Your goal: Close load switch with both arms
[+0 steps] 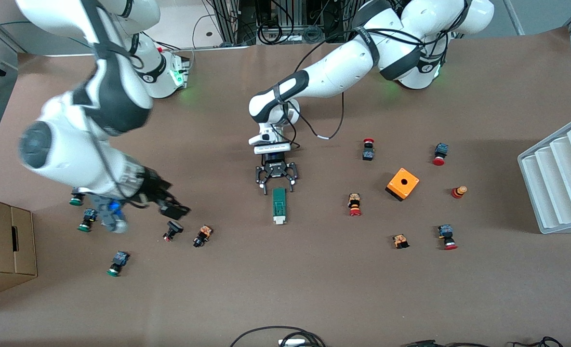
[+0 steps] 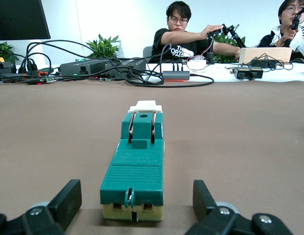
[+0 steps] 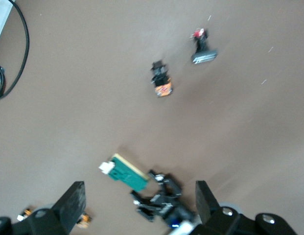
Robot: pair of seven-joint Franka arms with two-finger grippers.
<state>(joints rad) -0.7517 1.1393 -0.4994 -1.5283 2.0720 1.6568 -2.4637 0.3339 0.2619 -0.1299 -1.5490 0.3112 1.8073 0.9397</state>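
The load switch [image 1: 279,205] is a narrow green block lying flat mid-table, with its white tab at the end nearer the front camera. My left gripper [image 1: 278,185] is open, low at the switch's tabless end, its fingers a little wider than the block and not touching it. In the left wrist view the switch [image 2: 134,164] lies between the open fingers [image 2: 68,200]. My right gripper [image 1: 173,209] is open and empty, in the air over small buttons toward the right arm's end. Its wrist view shows the switch [image 3: 123,172] and the left gripper [image 3: 159,200] from above.
An orange box with a hole [image 1: 403,183] and several red-capped buttons lie toward the left arm's end. Green-capped and black buttons [image 1: 172,230] lie under the right arm. A white rack [image 1: 560,173] and a cardboard box [image 1: 3,246] stand at the table's ends.
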